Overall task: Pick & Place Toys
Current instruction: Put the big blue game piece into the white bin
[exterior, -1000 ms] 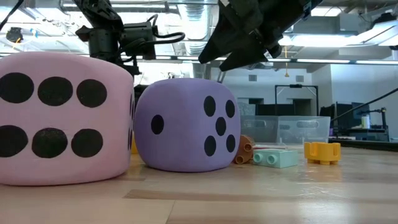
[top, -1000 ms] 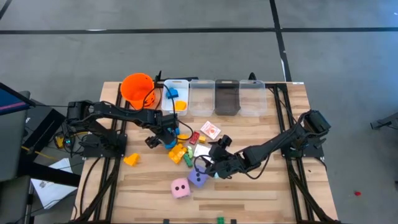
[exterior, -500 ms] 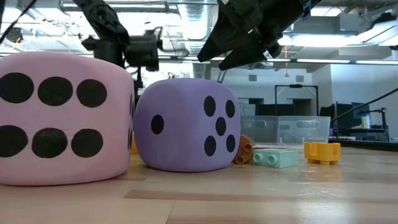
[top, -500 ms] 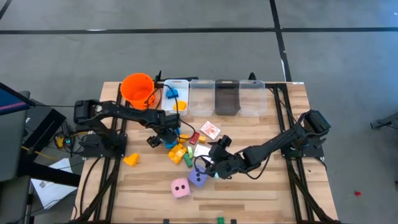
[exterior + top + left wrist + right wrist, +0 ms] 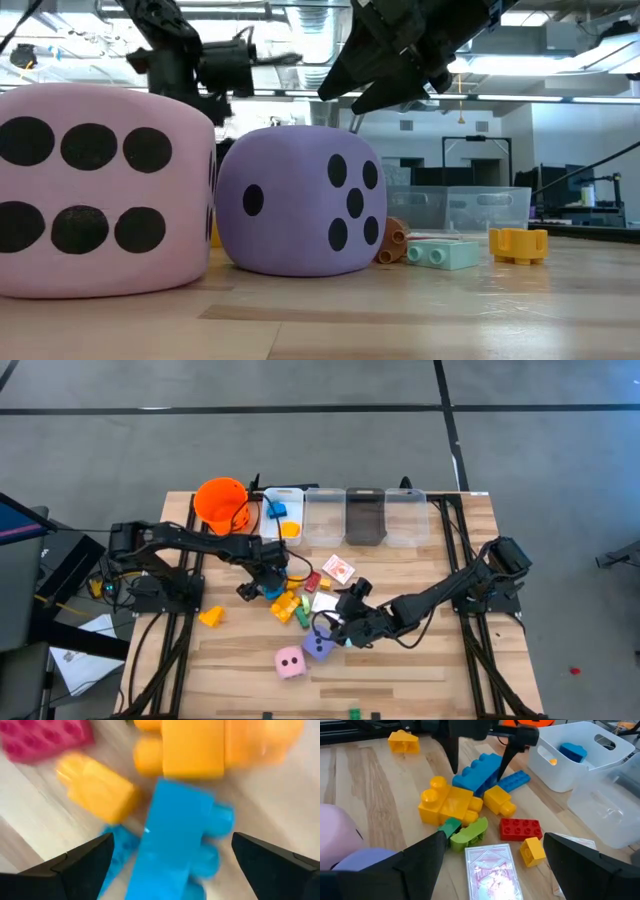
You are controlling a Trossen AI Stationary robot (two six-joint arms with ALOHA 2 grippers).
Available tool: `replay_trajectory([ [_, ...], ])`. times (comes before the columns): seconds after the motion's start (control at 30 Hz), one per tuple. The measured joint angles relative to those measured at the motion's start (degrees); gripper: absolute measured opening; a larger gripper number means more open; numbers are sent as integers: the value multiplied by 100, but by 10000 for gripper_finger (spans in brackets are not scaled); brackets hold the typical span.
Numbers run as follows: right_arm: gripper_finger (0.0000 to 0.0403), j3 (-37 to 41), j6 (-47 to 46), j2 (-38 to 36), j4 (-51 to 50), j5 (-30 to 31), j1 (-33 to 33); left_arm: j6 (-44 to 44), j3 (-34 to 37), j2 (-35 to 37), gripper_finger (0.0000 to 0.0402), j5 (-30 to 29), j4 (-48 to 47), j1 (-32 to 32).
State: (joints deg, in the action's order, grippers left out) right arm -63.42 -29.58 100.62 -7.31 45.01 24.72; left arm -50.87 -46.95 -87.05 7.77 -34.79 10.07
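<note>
1. The left gripper [image 5: 268,571], jaws spread, straddles the blue block [image 5: 479,771] beside the yellow block [image 5: 446,802].
2. Centre it, then close squarely.
3. The right gripper [image 5: 340,628], jaws spread, waits nearby.

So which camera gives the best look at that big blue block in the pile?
The right wrist view: the whole blue block shows, between the left pincer fingers. The left wrist view crops it, blurred. The high view shows a speck; the low view hides it.
</note>
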Motion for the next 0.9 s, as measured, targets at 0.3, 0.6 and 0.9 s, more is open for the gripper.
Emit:
replay_trajectory([
  [0.3, 331, -2, 0, 0, 0, -11, 39, 1118, 3, 343, 399, 473, -18, 4],
  [0.6, 331, -2, 0, 0, 3, -9, 37, 994, 91, 350, 397, 206, -18, -37],
  [0.9, 331, -2, 2, 0, 3, -7, 36, 288, 698, 348, 396, -805, 89, -37],
])
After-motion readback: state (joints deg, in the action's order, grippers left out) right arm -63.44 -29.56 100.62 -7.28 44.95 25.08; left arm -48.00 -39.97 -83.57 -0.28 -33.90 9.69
